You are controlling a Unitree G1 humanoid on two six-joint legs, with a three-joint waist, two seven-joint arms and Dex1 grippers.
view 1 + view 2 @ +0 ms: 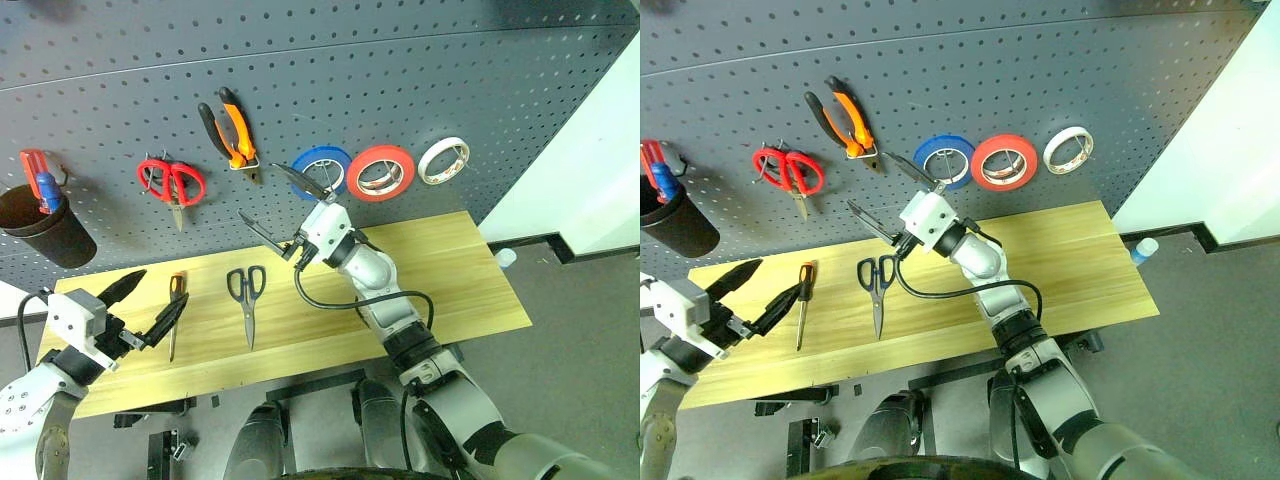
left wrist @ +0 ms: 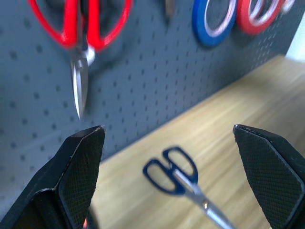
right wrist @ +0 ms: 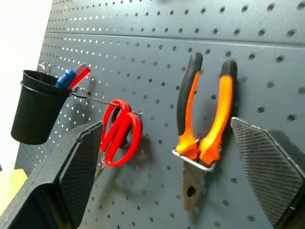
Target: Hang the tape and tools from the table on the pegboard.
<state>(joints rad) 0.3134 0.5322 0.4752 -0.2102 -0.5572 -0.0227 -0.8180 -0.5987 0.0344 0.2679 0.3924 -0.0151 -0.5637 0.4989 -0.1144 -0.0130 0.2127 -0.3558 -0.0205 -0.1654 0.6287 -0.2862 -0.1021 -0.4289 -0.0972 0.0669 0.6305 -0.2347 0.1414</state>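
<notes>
Progress stands at roughly two-thirds. Three tape rolls, blue, red and white, hang on the pegboard, and the pliers sit in a wire holder there, handles up, nose down, long axis near vertical with a slight lean. Red-handled scissors and a black cup also hang on the board; neither is part of the job.

Two items remain on the table: the dark-handled scissors and the screwdriver. Both lie flat with their long axes running across the table's depth. The scissors' finger loops face the board and the blade tips face the near edge. The screwdriver's handle end is toward the board and its shaft toward the near edge.

The right gripper is spread wide and empty, just below the hung pliers, pointing up at the board. The left gripper is likewise wide open and empty, with the screwdriver just beside its fingertips and the scissors further beyond.
</notes>
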